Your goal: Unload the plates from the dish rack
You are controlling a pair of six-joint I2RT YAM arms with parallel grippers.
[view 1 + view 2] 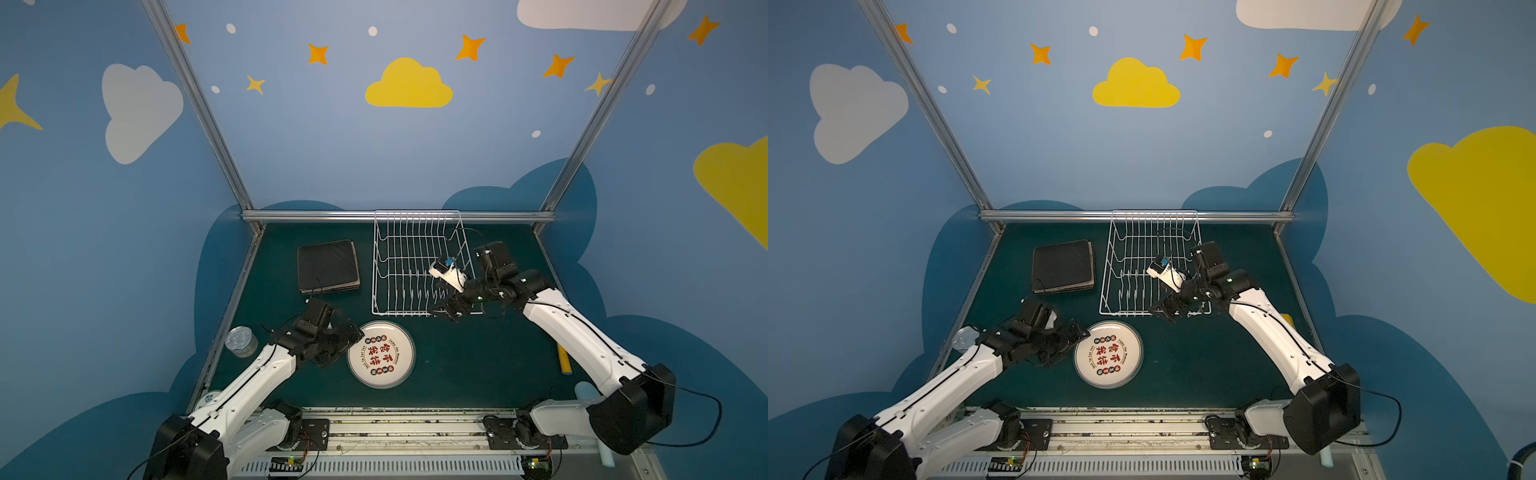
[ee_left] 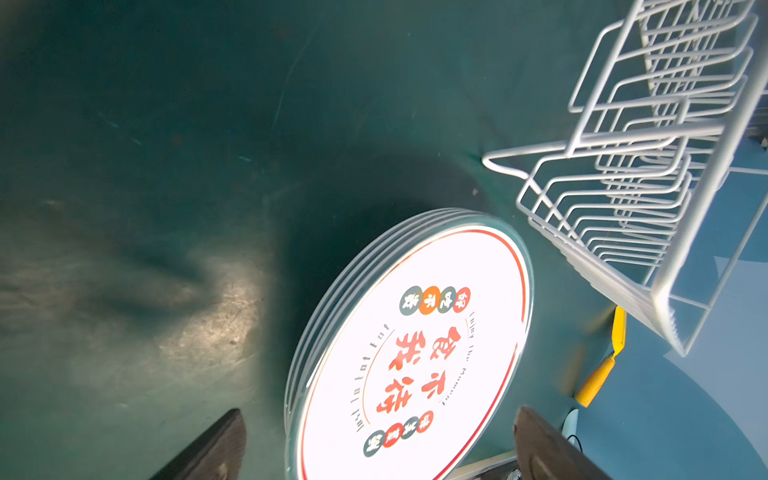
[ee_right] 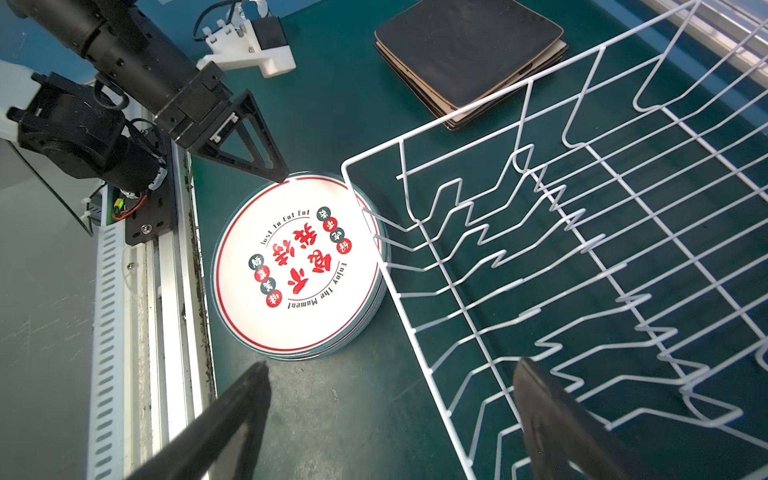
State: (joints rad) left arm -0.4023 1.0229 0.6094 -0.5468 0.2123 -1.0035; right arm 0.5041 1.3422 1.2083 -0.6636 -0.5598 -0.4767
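The white wire dish rack (image 1: pixel 376 266) (image 1: pixel 1113 266) (image 2: pixel 623 166) (image 3: pixel 415 249) stands at the back of the table, with nothing between its tines. A stack of round cream plates (image 1: pixel 381 354) (image 1: pixel 1108 354) (image 2: pixel 415 353) (image 3: pixel 297 270) with red print lies flat in front of it. A stack of square plates (image 1: pixel 328 266) (image 1: pixel 1063 266) (image 3: pixel 469 45), black backs up, lies left of the rack. My left gripper (image 1: pixel 345 349) (image 1: pixel 1069 345) (image 2: pixel 379 415) is open at the round stack's left rim. My right gripper (image 1: pixel 446 311) (image 1: pixel 1167 309) (image 3: pixel 390 365) is open over the rack's near edge and holds nothing.
A small clear round tub (image 1: pixel 240 340) (image 1: pixel 963 338) sits at the table's left edge. A yellow spatula (image 1: pixel 563 359) (image 2: pixel 598 374) and a pale blue one (image 1: pixel 588 390) lie at the right, partly under my right arm. An aluminium rail (image 1: pixel 395 419) runs along the front.
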